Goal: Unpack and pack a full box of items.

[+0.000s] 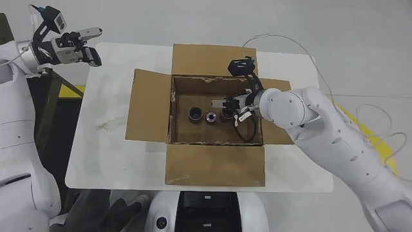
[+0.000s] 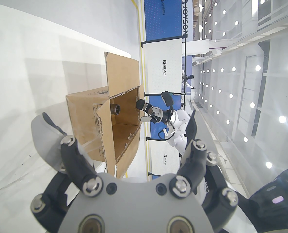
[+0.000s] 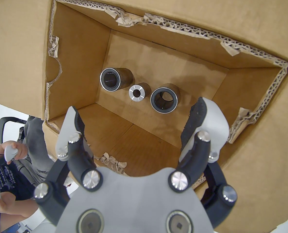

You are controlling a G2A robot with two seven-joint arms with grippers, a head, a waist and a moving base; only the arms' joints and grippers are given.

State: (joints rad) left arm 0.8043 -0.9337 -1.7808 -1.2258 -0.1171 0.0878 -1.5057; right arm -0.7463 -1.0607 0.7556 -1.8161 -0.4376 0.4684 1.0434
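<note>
An open cardboard box (image 1: 149,106) stands mid-table with its flaps spread flat. Three metal cylinders stand upright in a row on its floor: a dark tube (image 3: 112,78), a small silver bushing (image 3: 137,92) and a wide ring-like sleeve (image 3: 164,99). In the top view they are the tube (image 1: 194,114), the bushing (image 1: 210,116) and the sleeve (image 1: 226,113). My right gripper (image 3: 136,105) hangs open over the box's inside, above the sleeve end of the row (image 1: 235,107), holding nothing. My left gripper (image 1: 95,45) is open and raised over the table's far left corner, facing the box (image 2: 85,112).
The white table (image 1: 103,148) has bare room left of the box. A thin white cable (image 1: 283,38) arcs over the far right corner. Torn cardboard edges (image 3: 134,20) line the box mouth. A dark green frame (image 1: 55,90) stands off the table's left side.
</note>
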